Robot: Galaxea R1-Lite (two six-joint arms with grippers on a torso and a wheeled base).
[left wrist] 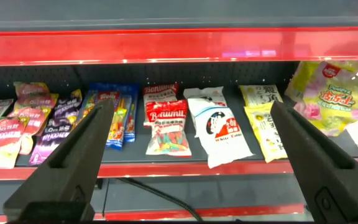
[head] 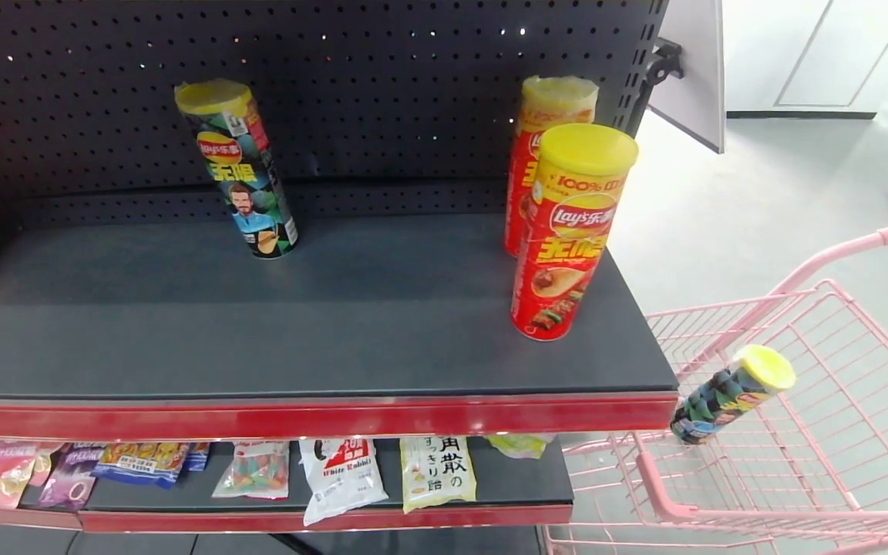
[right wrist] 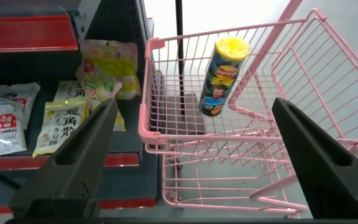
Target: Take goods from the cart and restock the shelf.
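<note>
Nearest, the left gripper (left wrist: pixel 191 106) hangs spread and empty before the snack bags (left wrist: pixel 166 127) on the lower shelf. The right gripper (right wrist: pixel 195 102), equally wide and empty, faces the pink cart (right wrist: pixel 143 118), likely lined up for the one dark chip can (right wrist: pixel 224 76) leaning against its wire wall. Beyond, the top shelf (head: pixel 297 324) carries two upright red cans (head: pixel 571 231) one behind the other by its right edge. A matching dark can (head: pixel 240 169) stands near the back edge, seemingly grouped by flavour.
</note>
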